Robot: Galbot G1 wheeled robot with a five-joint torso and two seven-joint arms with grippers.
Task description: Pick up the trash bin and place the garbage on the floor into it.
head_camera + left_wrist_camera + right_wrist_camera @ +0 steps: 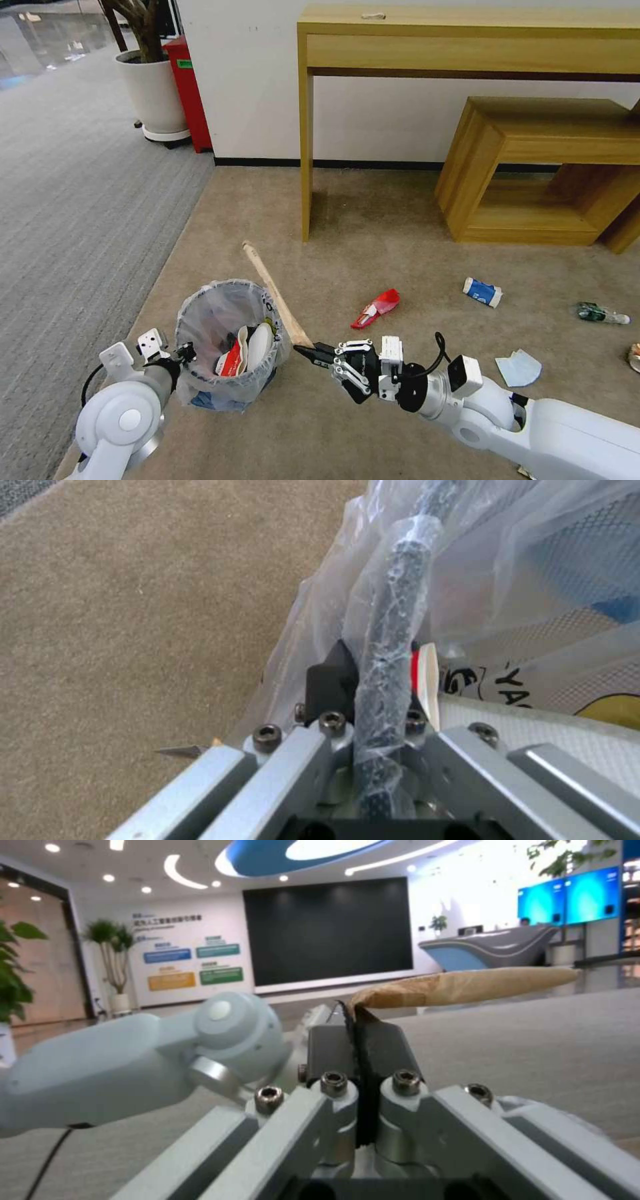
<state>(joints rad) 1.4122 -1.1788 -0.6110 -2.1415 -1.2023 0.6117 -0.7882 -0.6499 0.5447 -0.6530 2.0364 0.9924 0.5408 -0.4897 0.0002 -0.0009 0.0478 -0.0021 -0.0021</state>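
The left gripper (185,351) clamps the trash bin (230,343) rim; the right gripper (308,352), pinched on the stick (275,295), could tip the bin if that long stick levers against it.

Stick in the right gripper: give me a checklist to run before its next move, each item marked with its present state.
1. Right gripper shut on the stick, at its near end: ok.
2. Left gripper shut on the bin rim: ok.
3. Stick inside the bin: not ok, it lies alongside the rim.
4. Room in the bin: cannot tell; slippers and red litter already inside.
5. Floor cleared: not ok; red cup, blue-white cup, mask, bottle remain.
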